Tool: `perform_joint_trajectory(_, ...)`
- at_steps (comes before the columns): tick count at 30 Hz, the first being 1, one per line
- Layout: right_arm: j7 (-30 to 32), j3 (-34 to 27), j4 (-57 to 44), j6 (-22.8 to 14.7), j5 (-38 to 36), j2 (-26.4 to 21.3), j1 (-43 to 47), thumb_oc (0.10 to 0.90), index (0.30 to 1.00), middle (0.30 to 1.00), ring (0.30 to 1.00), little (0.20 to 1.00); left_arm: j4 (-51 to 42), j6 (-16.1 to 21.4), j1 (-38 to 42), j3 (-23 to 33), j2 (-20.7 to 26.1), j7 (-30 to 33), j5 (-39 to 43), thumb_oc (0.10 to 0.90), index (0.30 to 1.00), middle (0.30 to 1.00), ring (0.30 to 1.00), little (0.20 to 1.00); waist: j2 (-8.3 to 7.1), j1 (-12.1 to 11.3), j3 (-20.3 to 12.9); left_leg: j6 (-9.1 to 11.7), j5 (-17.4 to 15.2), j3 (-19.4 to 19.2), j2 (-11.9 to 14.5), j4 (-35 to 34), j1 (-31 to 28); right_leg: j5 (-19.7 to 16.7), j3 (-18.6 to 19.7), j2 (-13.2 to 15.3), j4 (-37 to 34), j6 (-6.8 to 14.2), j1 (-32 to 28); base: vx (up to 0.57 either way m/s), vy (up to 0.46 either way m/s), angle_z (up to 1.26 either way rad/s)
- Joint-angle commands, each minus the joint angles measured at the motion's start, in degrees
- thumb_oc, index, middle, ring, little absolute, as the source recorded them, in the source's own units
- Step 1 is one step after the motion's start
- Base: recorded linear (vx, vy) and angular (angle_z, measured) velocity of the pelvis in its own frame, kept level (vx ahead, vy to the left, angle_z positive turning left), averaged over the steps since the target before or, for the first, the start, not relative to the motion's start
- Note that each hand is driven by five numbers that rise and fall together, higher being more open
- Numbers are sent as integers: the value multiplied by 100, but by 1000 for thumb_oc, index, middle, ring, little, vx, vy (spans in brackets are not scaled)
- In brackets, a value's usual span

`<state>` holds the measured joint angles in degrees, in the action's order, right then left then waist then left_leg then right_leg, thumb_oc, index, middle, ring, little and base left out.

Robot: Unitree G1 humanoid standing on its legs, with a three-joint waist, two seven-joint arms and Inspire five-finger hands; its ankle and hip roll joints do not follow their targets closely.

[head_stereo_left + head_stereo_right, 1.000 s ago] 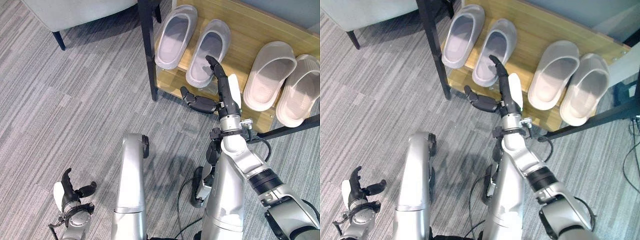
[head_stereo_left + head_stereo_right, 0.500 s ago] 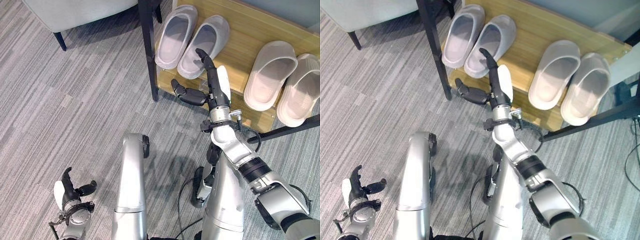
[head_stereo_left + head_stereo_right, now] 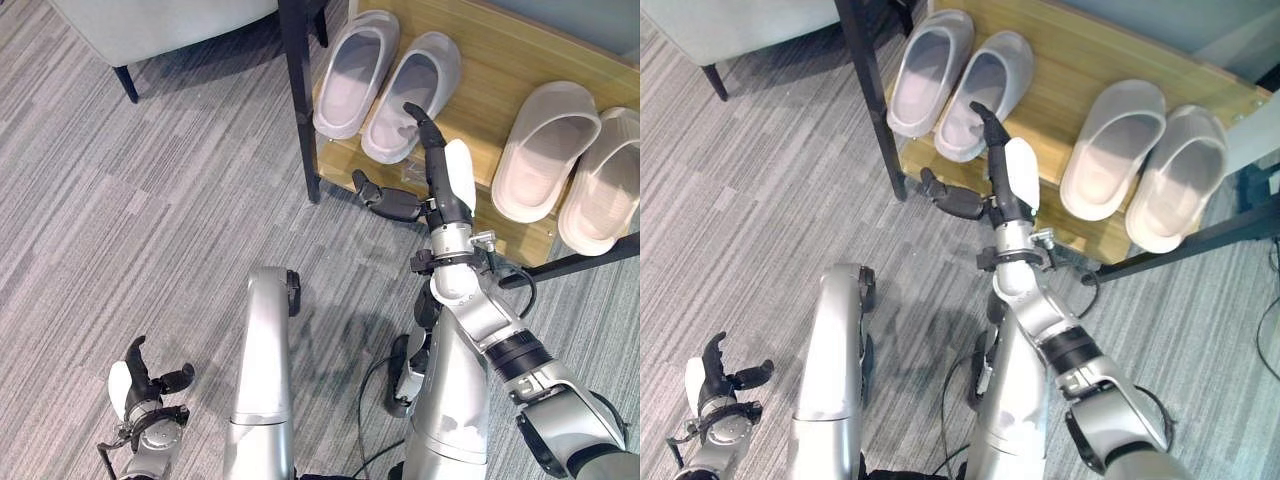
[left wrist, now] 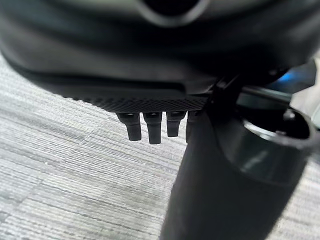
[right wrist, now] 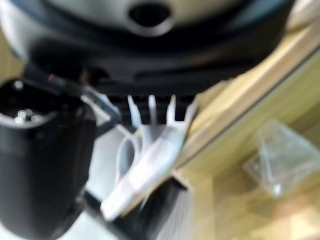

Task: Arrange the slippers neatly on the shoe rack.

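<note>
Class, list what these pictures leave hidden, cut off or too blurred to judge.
1. Contact between the right hand and the grey slipper: its fingertip overlaps the heel in both eye views.
2. Beige slipper: cut by the left eye view's edge.
3. Clear object on the shoe rack: blurred in the right wrist view.

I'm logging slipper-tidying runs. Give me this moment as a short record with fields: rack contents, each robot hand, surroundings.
rack: wooden shoe rack with a black post
grey pair: grey slippers at the rack's left end, side by side
beige pair: beige slippers at the right, side by side
right robot hand: right robot hand open, fingers straight, tip at the inner grey slipper's heel
left robot hand: left robot hand low over the carpet, holding nothing
surroundings: grey carpet
</note>
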<state>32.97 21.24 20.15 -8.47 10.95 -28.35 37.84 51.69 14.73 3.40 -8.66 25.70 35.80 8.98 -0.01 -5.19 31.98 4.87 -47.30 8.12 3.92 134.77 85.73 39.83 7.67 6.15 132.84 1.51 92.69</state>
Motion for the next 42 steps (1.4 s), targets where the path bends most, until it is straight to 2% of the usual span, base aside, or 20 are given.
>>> perform_joint_trajectory(1, 730, -452, -1003, -530, 130, -219, 25, 800, 900, 900, 900, 900, -98, 87, -240, -210, 437, 432, -352, 800, 900, 900, 900, 900, 108, -208, -218, -511, 145, 30, -376, -278, 422, 58, 217, 14, 31, -489, -273, 0, 0, 0)
perform_joint_trajectory(8, 784, -662, -942, -554, -102, -51, -298, 800, 900, 900, 900, 900, -224, 43, -259, -235, 480, 454, -487, 800, 900, 900, 900, 900, 138, -168, -218, -508, 152, 1, -388, -290, 422, 85, 210, 10, 52, -475, -273, 0, 0, 0)
perform_joint_trajectory(19, 613, -612, -745, -584, -297, 16, -551, 800, 900, 900, 900, 900, -237, -1, -184, -136, 466, 399, -455, 800, 900, 900, 900, 900, 124, -125, -218, -474, 158, 42, -412, -292, 422, 89, 236, -30, 49, -481, -273, 0, 0, 0)
perform_joint_trajectory(25, 555, -587, -590, -399, -99, -99, -609, 800, 900, 900, 900, 900, -288, 5, -192, -146, 438, 375, -411, 800, 900, 900, 900, 900, 182, -104, -218, -467, 148, 86, -436, -264, 422, 91, 247, -27, 75, -451, -273, 0, 0, 0)
perform_joint_trajectory(42, 427, -644, -264, -457, -443, 78, -1102, 800, 900, 900, 900, 900, -365, -33, -136, -112, 438, 426, -488, 800, 900, 900, 900, 900, 109, -21, -218, -456, 162, 32, -413, -280, 422, 67, 271, -66, 84, -454, -273, 0, 0, 0)
